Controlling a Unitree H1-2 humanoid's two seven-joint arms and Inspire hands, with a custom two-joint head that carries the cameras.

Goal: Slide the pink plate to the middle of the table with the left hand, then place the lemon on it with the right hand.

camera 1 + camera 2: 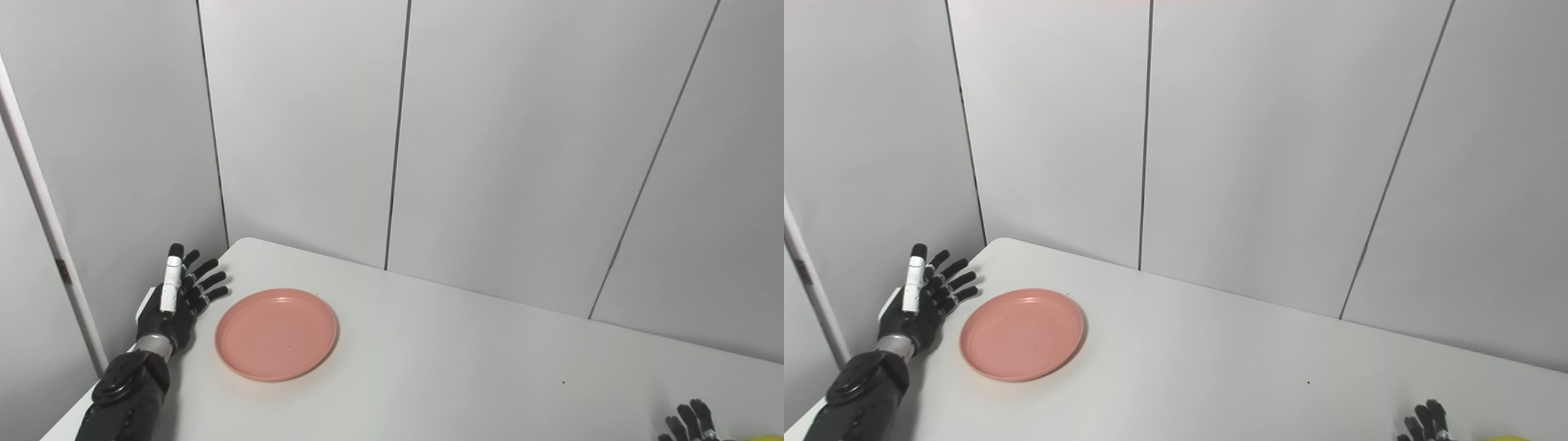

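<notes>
Frame edge cuts off right hand (691, 424) and lemon (762, 437).

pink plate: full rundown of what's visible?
The pink plate is round, salmon pink, smooth like matte plastic, with a shallow raised rim and flat centre. It is empty and lies flat, right side up, on the white table near its far left corner. The open left hand sits just left of it, not clearly touching.

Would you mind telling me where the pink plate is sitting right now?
The pink plate lies on the white table towards its left end, just right of the open left hand, which does not touch it.
</notes>
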